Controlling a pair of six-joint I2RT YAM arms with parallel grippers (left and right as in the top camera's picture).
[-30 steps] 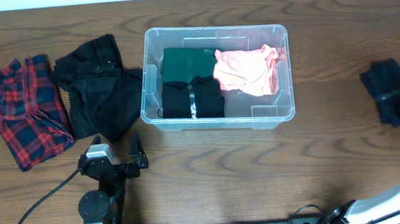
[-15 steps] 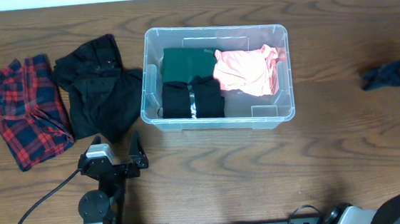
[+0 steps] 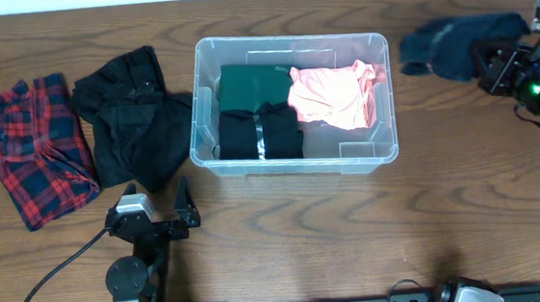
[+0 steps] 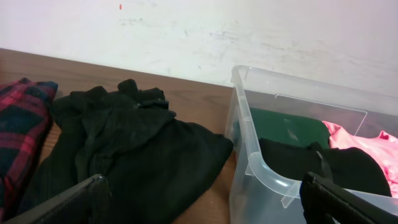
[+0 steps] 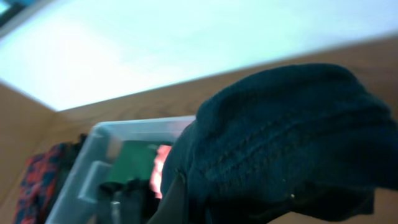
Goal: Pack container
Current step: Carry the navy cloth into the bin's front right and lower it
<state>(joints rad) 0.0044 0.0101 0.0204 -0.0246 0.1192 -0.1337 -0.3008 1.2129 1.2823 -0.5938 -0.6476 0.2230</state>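
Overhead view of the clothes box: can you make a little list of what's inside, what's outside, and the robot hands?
Inside container: green garment, pink garment, black folded garment
Left of it: black clothes pile, red plaid shirt
Right gripper: shut on dark blue garment, right of container
Left gripper: open, empty

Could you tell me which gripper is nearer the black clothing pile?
Left. The left gripper sits open just below the black clothing pile in the overhead view; the right gripper is past the container, holding a dark blue garment.
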